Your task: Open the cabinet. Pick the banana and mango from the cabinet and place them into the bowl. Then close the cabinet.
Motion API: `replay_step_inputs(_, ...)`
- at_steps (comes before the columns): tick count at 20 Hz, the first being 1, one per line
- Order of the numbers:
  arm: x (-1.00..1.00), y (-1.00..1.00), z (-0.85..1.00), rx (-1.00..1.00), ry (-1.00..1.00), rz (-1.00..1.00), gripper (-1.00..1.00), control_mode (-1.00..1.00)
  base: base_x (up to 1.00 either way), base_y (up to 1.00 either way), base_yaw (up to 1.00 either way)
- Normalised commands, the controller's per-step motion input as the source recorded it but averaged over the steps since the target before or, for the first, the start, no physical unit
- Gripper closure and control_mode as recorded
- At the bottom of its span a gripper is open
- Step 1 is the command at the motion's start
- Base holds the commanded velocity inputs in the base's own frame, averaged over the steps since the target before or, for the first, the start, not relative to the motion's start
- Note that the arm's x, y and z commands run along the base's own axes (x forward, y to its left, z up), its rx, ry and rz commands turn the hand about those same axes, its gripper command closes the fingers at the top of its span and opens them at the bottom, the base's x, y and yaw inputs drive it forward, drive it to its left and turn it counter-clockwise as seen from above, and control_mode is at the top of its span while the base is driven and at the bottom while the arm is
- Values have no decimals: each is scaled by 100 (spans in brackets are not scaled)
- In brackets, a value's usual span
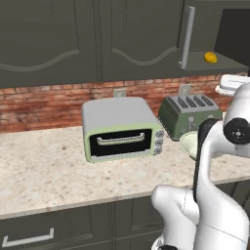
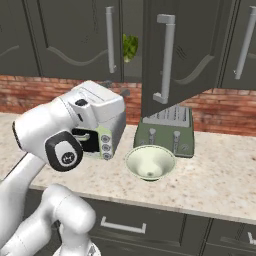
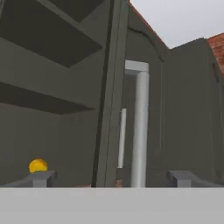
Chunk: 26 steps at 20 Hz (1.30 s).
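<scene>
The cabinet (image 2: 192, 50) has its right door swung open toward me, with the long grey handle (image 2: 165, 60) facing out. Inside, the mango (image 1: 210, 57) lies on the lower shelf, small and yellow-orange. In the hand view my gripper (image 3: 113, 179) is open, its tips wide apart with nothing between them. It faces the door's edge (image 3: 111, 87) and handle (image 3: 140, 127), and the mango (image 3: 38, 165) sits low at the left. The bowl (image 2: 150, 162) stands empty on the counter in front of the green toaster (image 2: 167, 130). The banana is hidden.
A pale green toaster oven (image 1: 122, 129) stands on the speckled counter (image 1: 49, 171), left of the toaster (image 1: 188, 114). A lettuce head (image 2: 130, 47) shows in the cabinet gap. The left door (image 2: 75, 35) is shut. The open door overhangs the toaster and bowl.
</scene>
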Motion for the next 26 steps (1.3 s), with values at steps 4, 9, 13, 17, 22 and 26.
replay_step_inputs(4,25,23,2,0,6,-25,-100,-100,0,0,0)
replay_step_inputs(9,35,17,4,0,7,-26,-100,-100,0,0,0)
replay_step_inputs(13,29,8,4,0,5,-25,-100,-100,0,0,0)
replay_step_inputs(17,35,0,9,5,8,-25,-100,-100,0,0,0)
replay_step_inputs(22,32,0,12,9,6,-22,-100,-100,0,0,0)
replay_step_inputs(26,17,-14,19,6,2,-17,-100,-100,0,0,0)
